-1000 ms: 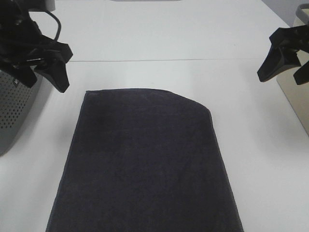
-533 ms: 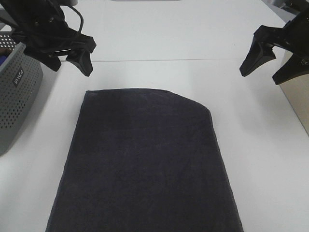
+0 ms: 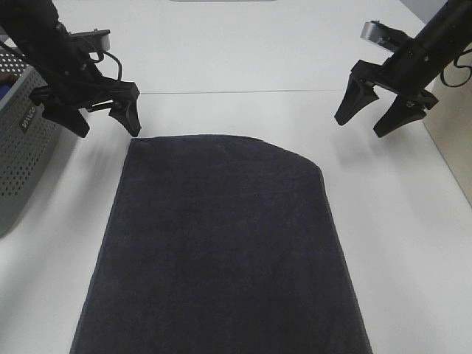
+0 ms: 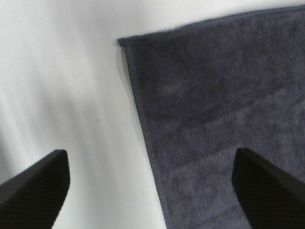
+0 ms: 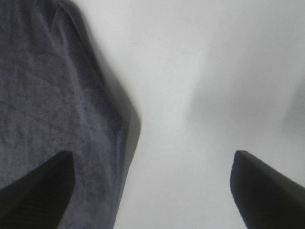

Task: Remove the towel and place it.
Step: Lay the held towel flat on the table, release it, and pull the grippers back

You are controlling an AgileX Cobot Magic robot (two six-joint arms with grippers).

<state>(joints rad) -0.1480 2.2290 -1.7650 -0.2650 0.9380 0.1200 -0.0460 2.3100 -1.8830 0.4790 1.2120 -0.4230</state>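
A grey perforated basket (image 3: pixel 22 147) sits just outside the left gripper (image 3: pixel 107 127). This gripper's jaws are spread wide and empty over one corner of the dark towel (image 3: pixel 221 243). The towel lies flat on the white table (image 3: pixel 413 243). Its sloped corner is near the right gripper (image 3: pixel 363 124), whose jaws are also wide apart and hold nothing.

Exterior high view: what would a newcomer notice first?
The dark towel lies flat across the middle of the white table. The open left pincer hangs at its far left corner, the open right pincer beyond its far right one. A grey basket sits at the left edge.
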